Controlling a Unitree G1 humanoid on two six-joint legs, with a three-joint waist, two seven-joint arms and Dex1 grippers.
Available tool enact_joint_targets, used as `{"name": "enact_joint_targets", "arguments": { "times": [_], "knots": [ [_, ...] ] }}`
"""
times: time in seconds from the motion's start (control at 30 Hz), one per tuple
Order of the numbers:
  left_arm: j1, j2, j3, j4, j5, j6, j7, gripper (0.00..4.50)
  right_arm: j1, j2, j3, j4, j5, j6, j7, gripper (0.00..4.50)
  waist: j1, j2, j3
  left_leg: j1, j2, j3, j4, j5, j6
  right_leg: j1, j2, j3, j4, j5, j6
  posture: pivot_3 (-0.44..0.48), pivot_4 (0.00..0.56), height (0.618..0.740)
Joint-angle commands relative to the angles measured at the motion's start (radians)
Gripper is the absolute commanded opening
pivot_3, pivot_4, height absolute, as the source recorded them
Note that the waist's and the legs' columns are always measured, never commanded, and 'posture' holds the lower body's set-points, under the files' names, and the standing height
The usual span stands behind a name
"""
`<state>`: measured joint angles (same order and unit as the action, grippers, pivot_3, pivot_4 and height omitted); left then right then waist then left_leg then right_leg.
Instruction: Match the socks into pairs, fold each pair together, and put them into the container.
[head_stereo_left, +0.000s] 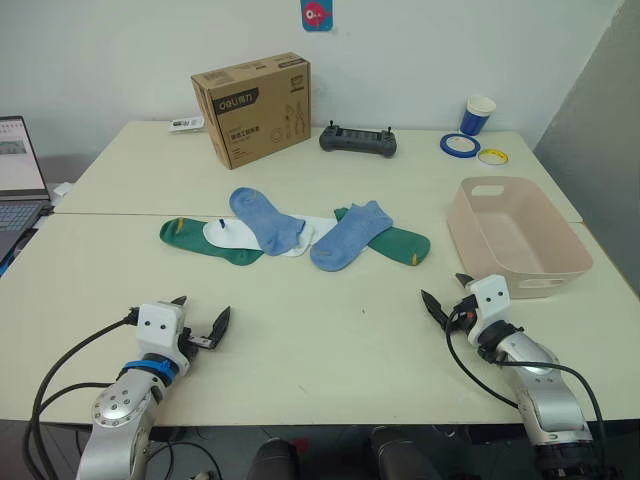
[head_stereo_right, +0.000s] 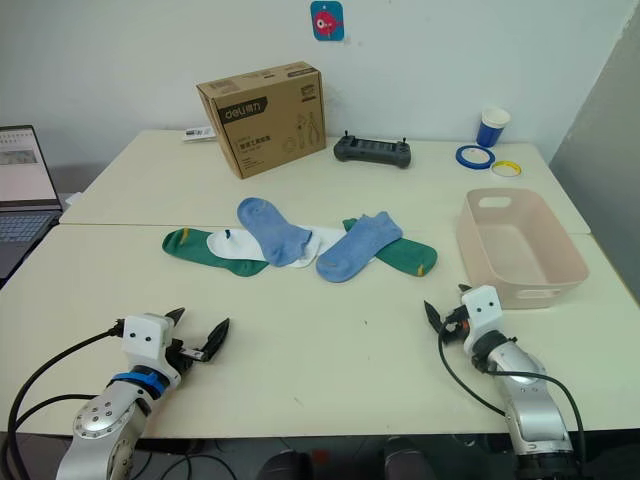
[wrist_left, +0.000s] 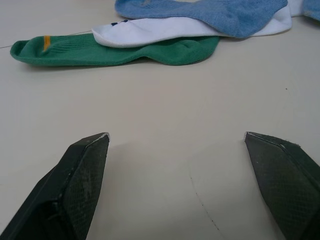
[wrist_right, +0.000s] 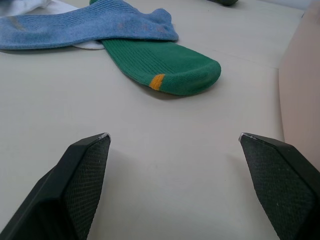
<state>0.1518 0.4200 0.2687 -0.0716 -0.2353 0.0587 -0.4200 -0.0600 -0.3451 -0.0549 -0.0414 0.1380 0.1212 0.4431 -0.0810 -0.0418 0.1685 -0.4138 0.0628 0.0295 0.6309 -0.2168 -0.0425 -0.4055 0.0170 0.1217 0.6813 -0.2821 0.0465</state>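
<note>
Pink-beige container (head_stereo_left: 520, 240) holds nothing; left gripper (head_stereo_left: 203, 322) and right gripper (head_stereo_left: 447, 292) gape, empty-fingered

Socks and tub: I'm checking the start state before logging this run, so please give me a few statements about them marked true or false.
1. The container holds no socks. True.
2. A light blue sock lies partly over a white sock. True.
3. The left gripper is shut on a green sock. False: its fingers are open over bare table, short of the green sock.
4. The right gripper is inside the container. False: it hovers open over the table beside it.
5. All socks are already folded into pairs. False: they lie loose and overlapping.
</note>
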Motion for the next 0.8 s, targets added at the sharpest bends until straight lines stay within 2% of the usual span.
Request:
{"name": "enact_joint_targets", "arguments": {
  "times": [0.03,0.8],
  "knots": [
    [0.007,0.016,0.019,-0.007,0.010,0.008,0.011,4.50,0.000,-0.009,-0.011,-0.017,0.002,-0.029,0.004,4.43,0.000,0.000,0.000,0.000,0.000,0.000,0.000,0.000,0.000,0.000,0.000,0.000,0.000,0.000,0.000,0.000,0.150,0.740],
    [0.012,0.017,0.022,-0.009,-0.001,-0.004,-0.007,4.50,0.017,-0.025,0.011,-0.093,0.016,0.015,0.036,4.43,0.000,0.000,0.000,0.000,0.000,0.000,0.000,0.000,0.000,0.000,0.000,0.000,0.000,0.000,0.000,0.000,0.150,0.740]
  ]
}}
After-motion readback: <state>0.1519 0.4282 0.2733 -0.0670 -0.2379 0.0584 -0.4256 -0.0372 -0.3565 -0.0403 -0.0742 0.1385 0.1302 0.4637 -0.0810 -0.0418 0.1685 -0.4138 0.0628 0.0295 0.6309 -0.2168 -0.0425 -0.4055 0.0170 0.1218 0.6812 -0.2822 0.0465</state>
